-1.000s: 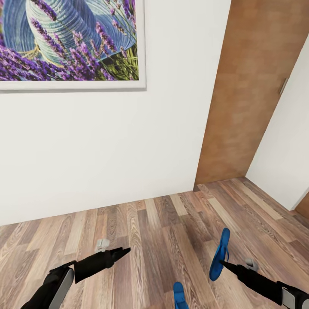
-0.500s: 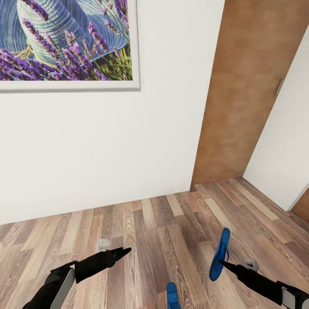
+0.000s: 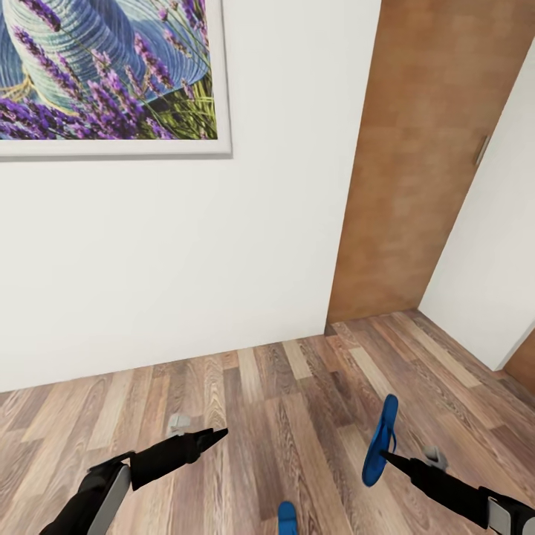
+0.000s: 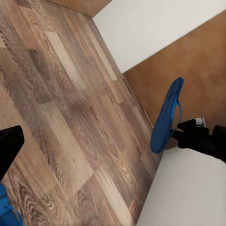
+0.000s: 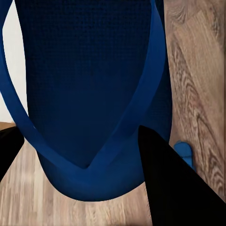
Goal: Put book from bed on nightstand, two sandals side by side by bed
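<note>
- We see the right claw [image 3: 386, 455] clamped on a blue sandal [image 3: 380, 441], carrying it clear of the wood-plank floor [image 3: 297, 401], tilted near upright with its heel end up.
- Held sandal: thin, bright blue, flat sole seen edge-on in the head view; in the left wrist view the sandal [image 4: 165, 117] shows a slim curved profile with a thin blue strap, pinched at the strap by the right claw [image 4: 181, 129].
- Right wrist view: sole of that sandal [image 5: 89, 84] has a fine dotted texture, darker blue, Y-shaped strap meeting low down; dark claw fingers [image 5: 165, 183] either side of it.
- Second sandal [image 3: 287, 518] lies on the floor at the lower edge of the head view, between the two arms; only its tip shows. It also shows as a small blue bit [image 5: 184, 153] in the right wrist view.
- Left claw [image 3: 219, 432] holds nothing; its fingers are spread wide open, hovering above the floor.
- Ahead: white wall [image 3: 186, 245], framed lavender picture [image 3: 104, 70], brown wooden door [image 3: 423, 156].
</note>
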Motion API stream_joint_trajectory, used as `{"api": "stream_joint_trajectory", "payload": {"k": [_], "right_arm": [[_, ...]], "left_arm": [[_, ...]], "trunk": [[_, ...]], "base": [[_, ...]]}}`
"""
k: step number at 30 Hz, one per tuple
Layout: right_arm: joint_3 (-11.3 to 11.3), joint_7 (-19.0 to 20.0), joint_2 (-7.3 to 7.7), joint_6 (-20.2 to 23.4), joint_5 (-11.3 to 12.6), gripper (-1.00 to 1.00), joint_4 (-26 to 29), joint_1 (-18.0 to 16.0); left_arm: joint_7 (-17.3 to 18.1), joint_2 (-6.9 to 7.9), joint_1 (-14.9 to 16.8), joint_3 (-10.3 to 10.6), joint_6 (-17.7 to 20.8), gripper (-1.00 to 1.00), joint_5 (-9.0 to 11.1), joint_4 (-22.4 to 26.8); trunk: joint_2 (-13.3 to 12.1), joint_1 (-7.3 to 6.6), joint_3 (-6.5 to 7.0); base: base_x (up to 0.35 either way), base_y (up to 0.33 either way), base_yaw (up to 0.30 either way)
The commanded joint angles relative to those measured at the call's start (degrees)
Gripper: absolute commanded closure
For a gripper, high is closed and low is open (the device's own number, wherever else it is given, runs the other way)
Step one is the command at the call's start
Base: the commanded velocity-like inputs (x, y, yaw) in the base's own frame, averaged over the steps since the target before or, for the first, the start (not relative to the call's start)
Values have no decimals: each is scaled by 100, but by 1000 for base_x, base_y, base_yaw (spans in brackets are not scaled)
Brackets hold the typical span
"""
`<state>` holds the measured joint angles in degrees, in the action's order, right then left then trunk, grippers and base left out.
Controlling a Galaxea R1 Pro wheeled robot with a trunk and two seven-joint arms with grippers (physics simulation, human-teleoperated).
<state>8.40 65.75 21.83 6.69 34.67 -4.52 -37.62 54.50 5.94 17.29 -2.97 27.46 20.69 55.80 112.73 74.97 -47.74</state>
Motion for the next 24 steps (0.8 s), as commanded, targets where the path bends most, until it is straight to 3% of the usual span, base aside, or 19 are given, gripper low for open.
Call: {"api": "stream_joint_trajectory", "payload": {"k": [1,10,24], "right_arm": [[39,17,0,70,66,100,-14,-8],[39,17,1,70,66,100,-14,-8],[39,17,0,70,67,100,-14,-8]], "left_arm": [[8,2,3,-2,49,-100,32,1],[8,-3,3,-2,46,-100,32,1],[8,-5,3,-2,46,-100,31,1]], "trunk": [[2,1,-5],[2,1,-5],[2,1,-5]], "base": [[97,-88,0],[22,-20,24],[0,-3,265]]}}
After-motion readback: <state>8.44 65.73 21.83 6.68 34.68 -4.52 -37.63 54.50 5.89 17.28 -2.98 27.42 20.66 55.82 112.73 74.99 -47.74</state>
